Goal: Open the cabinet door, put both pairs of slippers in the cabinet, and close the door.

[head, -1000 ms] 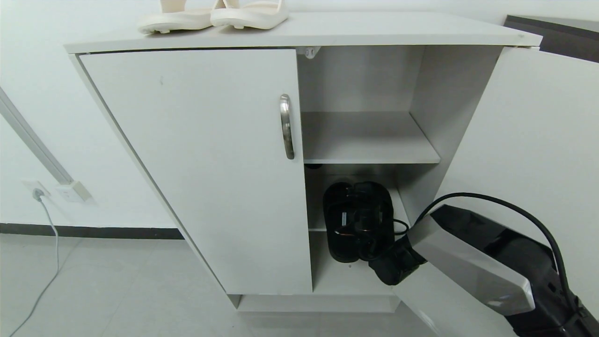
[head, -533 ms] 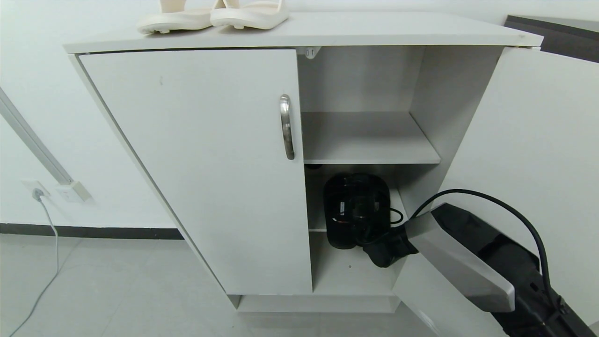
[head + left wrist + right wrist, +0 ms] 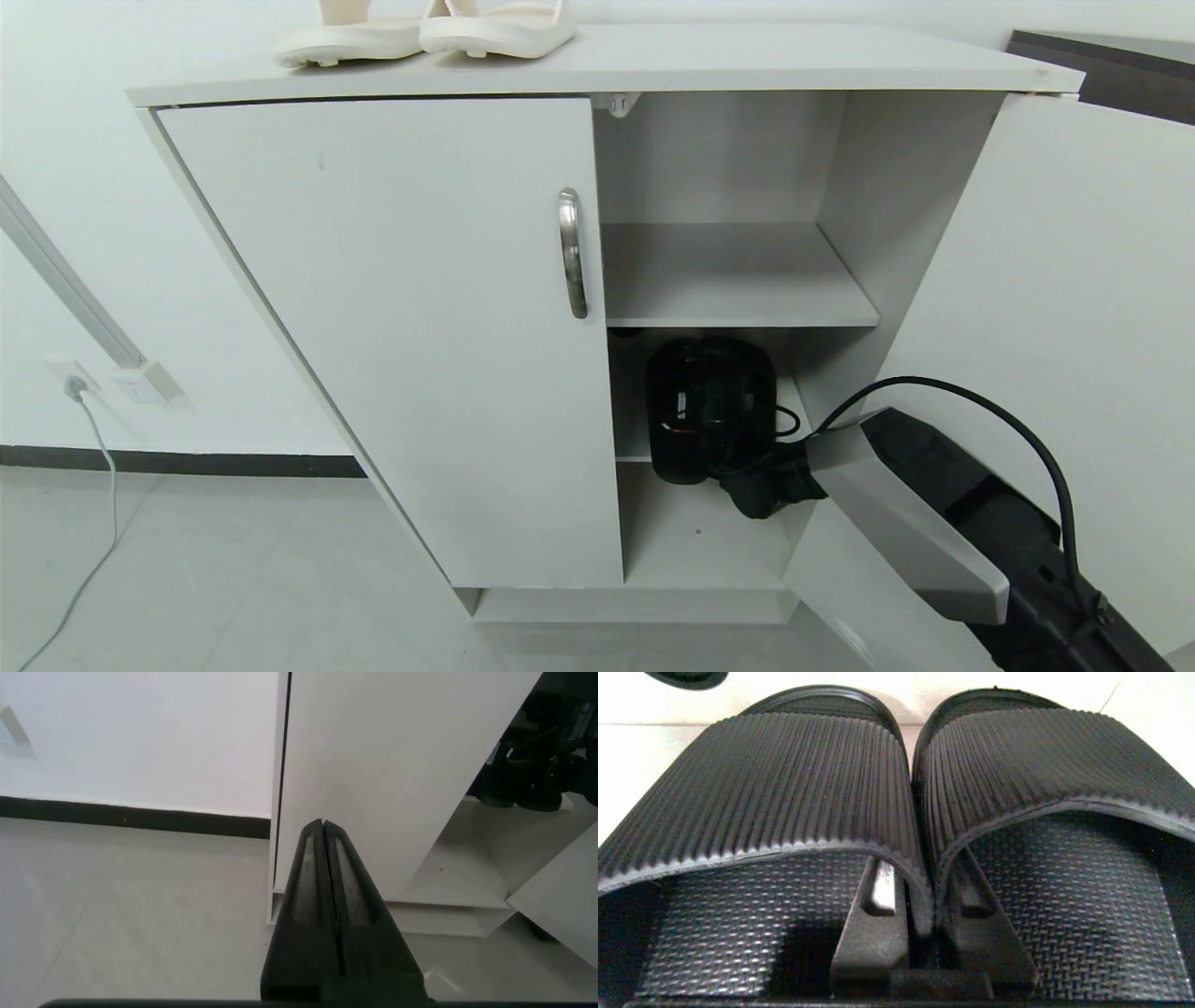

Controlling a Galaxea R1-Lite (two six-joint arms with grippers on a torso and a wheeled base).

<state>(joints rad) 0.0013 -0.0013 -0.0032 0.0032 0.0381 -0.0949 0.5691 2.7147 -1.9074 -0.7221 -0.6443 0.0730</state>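
Cabinet (image 3: 373,327) on grey floor (image 3: 233,579)

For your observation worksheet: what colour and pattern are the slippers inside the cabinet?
The slippers are black, ribbed on top; best in the right wrist view.

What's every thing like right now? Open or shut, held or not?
Right gripper: shut on the black slippers.
Black slippers: held together, in the cabinet.
Left gripper: shut, empty.
Left door: shut.
Right door: open.
Cream slippers: lying on the cabinet top.
Plug: in its wall socket.
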